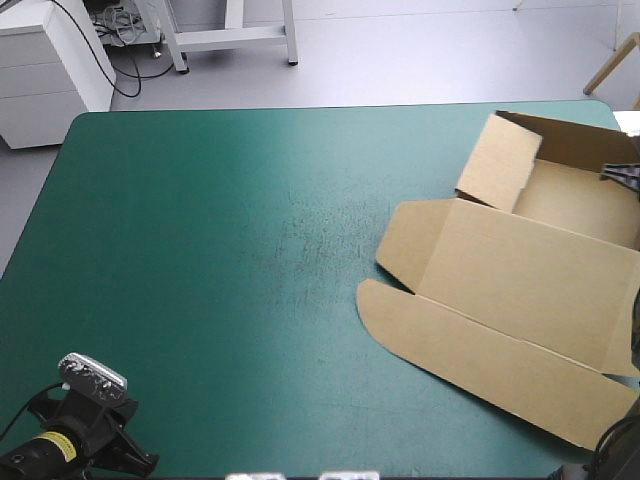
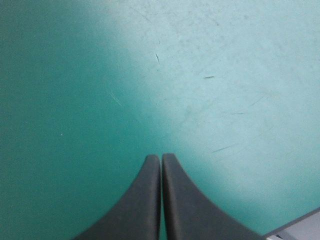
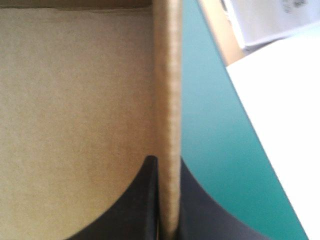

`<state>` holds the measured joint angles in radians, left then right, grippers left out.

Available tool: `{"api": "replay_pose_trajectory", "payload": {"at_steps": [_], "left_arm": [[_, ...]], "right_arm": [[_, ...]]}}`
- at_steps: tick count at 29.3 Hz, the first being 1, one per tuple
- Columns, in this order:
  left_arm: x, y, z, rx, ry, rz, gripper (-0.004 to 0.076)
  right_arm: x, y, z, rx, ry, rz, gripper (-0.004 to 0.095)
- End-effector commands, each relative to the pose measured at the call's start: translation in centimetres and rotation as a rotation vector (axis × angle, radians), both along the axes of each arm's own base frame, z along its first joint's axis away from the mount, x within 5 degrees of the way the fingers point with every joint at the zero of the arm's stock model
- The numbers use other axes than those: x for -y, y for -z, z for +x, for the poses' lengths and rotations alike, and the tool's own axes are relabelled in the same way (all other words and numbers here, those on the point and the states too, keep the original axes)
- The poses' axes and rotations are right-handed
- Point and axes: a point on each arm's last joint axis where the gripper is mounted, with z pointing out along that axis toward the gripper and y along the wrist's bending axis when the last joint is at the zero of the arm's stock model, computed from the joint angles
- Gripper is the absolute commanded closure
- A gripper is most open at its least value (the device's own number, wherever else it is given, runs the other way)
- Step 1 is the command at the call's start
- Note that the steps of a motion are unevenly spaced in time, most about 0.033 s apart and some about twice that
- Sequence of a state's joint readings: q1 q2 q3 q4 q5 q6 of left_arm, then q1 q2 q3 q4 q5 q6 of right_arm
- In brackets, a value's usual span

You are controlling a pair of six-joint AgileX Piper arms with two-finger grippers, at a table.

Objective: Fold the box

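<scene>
Evidently our right gripper clamps an upright wall of the brown cardboard box to fold it; our left gripper idles, empty and pinched together.

Light falls from overhead, even and fairly bright. The surface carries a pale sheen down its middle, from the far edge toward the centre, and it dims toward its left edge and near-left corner. The box is lit flat, with hardly a shadow round it; its far wall sits a shade darker. Ahead of the left jaws, fine scratches catch the light, and the cover darkens off to one side. Beyond the right jaws, a white patch past the surface's edge glares, washed out.
</scene>
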<state>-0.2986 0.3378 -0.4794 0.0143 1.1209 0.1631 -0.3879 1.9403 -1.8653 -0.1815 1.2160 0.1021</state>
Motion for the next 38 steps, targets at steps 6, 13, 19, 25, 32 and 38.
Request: {"api": "replay_pose_trajectory", "payload": {"at_steps": [6,13,19,25,32,38], "left_arm": [[0.1,-0.9,0.4,0.051,-0.004,-0.023,0.0734],[0.1,-0.9,0.4,0.051,-0.004,-0.023,0.0734],[0.1,-0.9,0.4,0.051,-0.004,-0.023,0.0734],[0.1,-0.9,0.4,0.051,-0.004,-0.023,0.0734],[0.1,-0.9,0.4,0.051,-0.004,-0.023,0.0734],[0.1,-0.9,0.4,0.051,-0.004,-0.023,0.0734]], "right_arm": [[6.6,-3.6,-5.2,0.100,0.187,-0.037,0.0787],[6.2,-3.6,-4.9,0.111,0.121,-0.003,0.0382],[5.6,-5.2,-5.7,0.145,0.119,-0.019,0.0382],[3.6,-9.4,-7.8,0.253,0.068,-0.046,0.0384],[-1.4,-14.1,-11.8,0.427,-0.060,0.006,0.0681],[-8.4,-13.9,-17.6,0.441,-0.210,0.025,0.0918]]}}
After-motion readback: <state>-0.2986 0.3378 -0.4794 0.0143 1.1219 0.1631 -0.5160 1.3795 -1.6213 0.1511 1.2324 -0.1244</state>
